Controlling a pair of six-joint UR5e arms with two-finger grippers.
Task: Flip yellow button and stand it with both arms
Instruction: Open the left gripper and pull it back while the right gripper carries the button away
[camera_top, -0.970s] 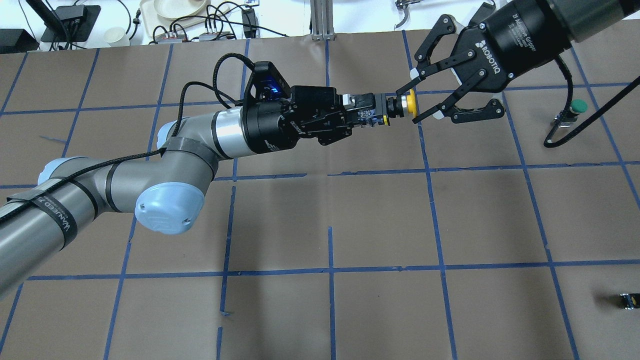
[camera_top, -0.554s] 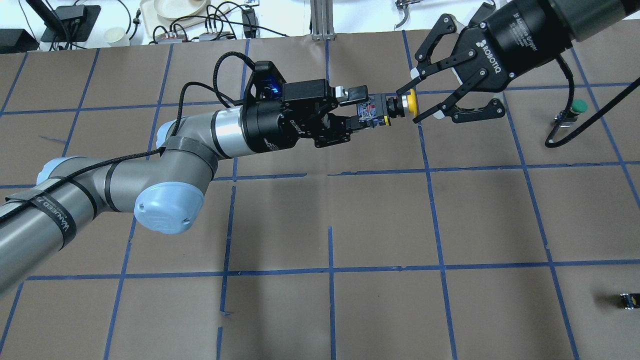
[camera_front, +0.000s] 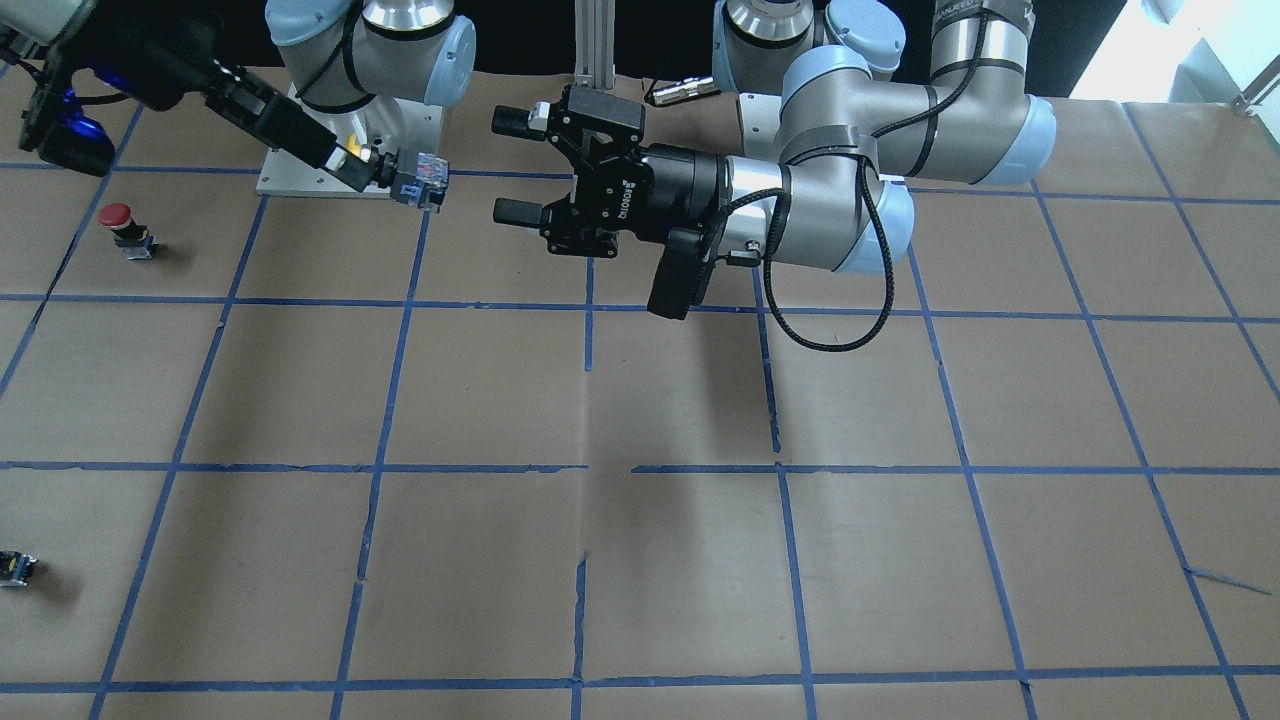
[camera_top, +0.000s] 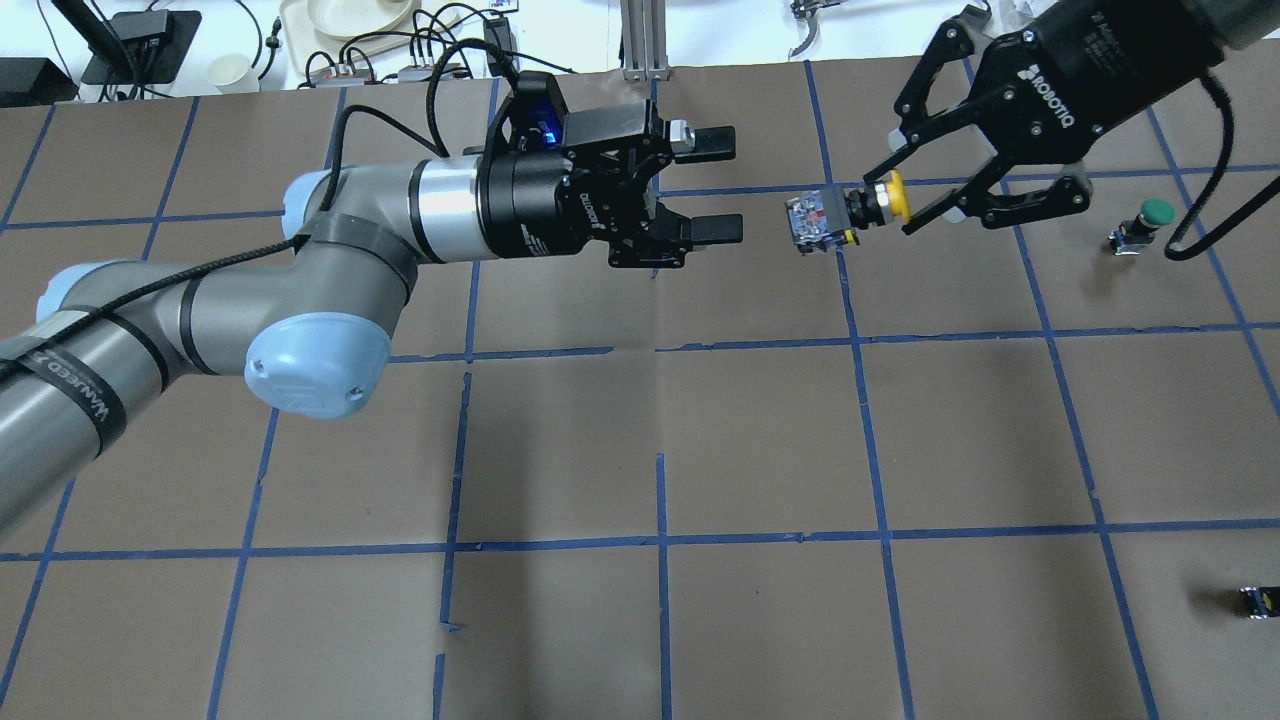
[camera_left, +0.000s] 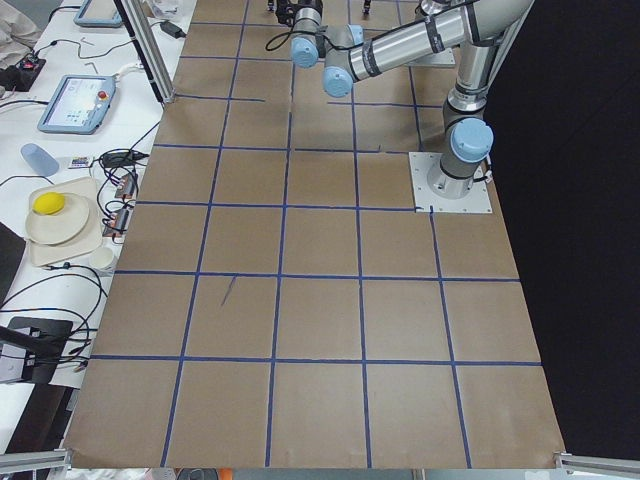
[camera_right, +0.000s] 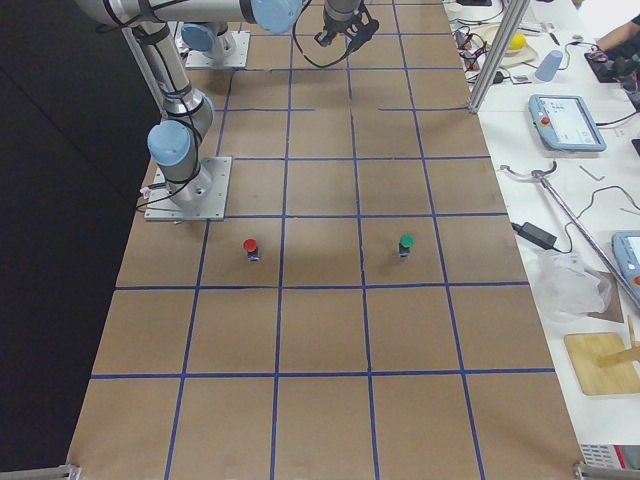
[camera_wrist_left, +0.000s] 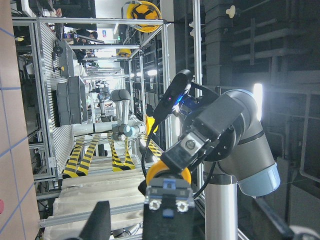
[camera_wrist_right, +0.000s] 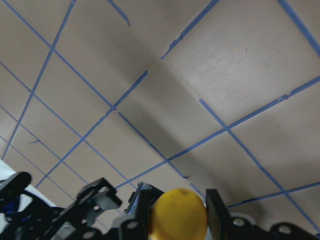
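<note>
Brown paper covers the table (camera_top: 760, 440), blue tape marks it into squares, and both claws are up over its far half. Starting at the left of the overhead view: the left arm (camera_top: 330, 250) reaches across, and the left claw (camera_top: 725, 186) is spread wide, fingers well apart with nothing between them. Just ahead of its tips, across a small gap, there's the yellow button (camera_top: 835, 215). It hangs in the air, lying on its side, block end aimed back at the left claw. And who's got it? The right claw (camera_top: 897, 198), fingers pinched on the yellow cap (camera_top: 893, 190), so the button sticks straight out from its tips. The left wrist camera looks at the block end head-on. The right wrist camera shows the cap wedged between the two fingers, with the table well below. Past the right claw, a green button (camera_top: 1155, 213) stands on the table. Well off toward the near corner sits a red button, its cap out of view. The front camera shows the same red button (camera_front: 117, 216), on the table down by the right claw's wrist end.
</note>
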